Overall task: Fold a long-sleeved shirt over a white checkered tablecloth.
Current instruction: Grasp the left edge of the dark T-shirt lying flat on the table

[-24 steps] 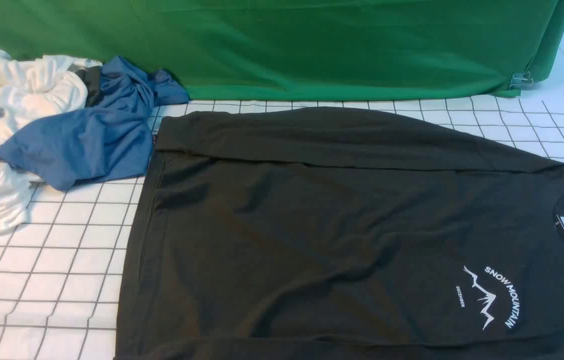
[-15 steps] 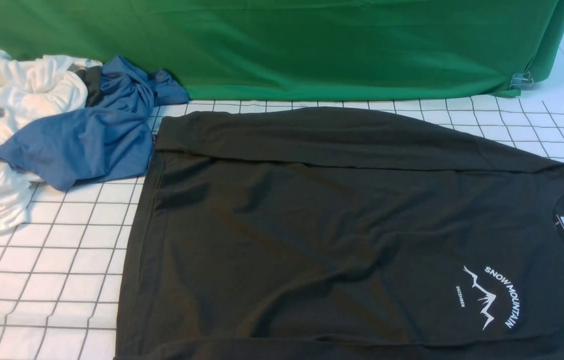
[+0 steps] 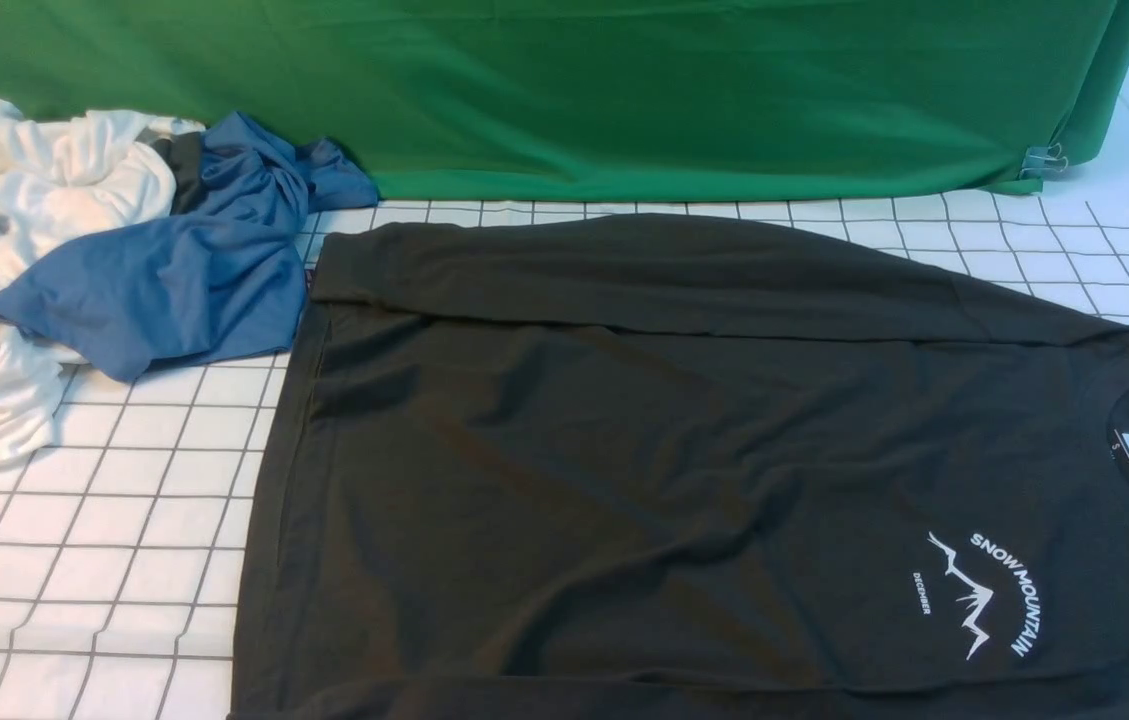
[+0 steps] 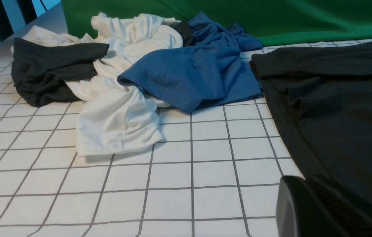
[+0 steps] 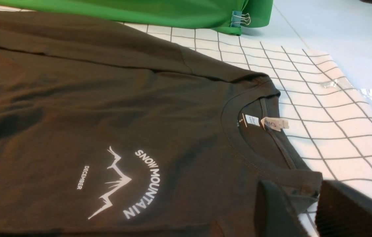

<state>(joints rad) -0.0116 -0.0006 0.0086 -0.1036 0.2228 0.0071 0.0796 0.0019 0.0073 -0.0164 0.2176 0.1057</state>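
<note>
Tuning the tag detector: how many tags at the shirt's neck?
2: a white label inside the collar of the long-sleeved shirt, and a beige tag right beside it. Others may be hidden under the collar.

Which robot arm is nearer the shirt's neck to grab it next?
Right, probably. The right gripper sits beside the collar of the long-sleeved shirt; the left gripper is at the hem end.

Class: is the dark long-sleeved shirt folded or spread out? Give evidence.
Mostly spread: the dark charcoal long-sleeved shirt lies flat, print up, on the white checkered tablecloth; far sleeve folded in.
</note>
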